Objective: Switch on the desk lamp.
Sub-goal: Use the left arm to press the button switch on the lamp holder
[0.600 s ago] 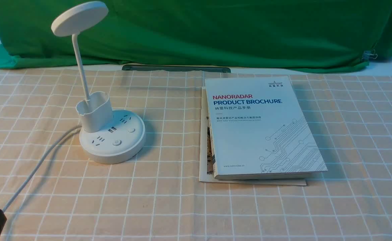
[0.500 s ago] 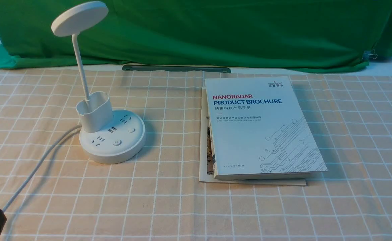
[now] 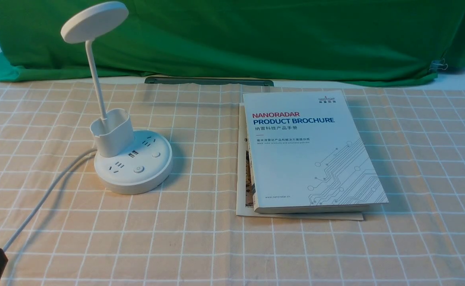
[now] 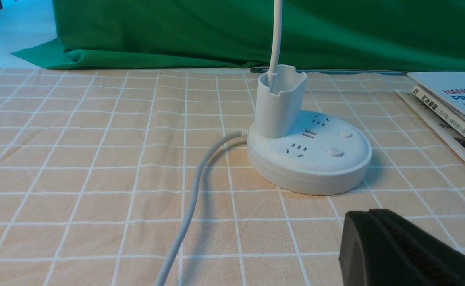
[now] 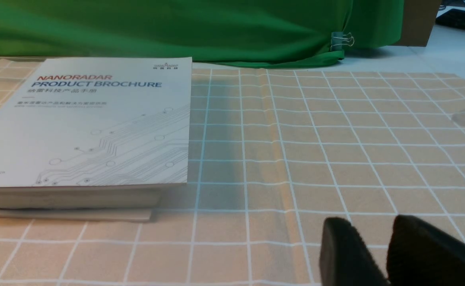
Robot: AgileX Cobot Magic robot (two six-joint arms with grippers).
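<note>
On left, white plastic disc-head desk lamp (image 3: 131, 159); right of it, white brochure book (image 3: 307, 151). Near lamp, left gripper (image 4: 375, 226), fingers closed; right gripper (image 5: 375, 228) fingers slightly apart.

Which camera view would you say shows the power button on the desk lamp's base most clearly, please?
The left wrist view: the power button is close and large, its symbol legible on the desk lamp base. The front view shows the button smaller, from above. The right wrist view misses the lamp entirely.
</note>
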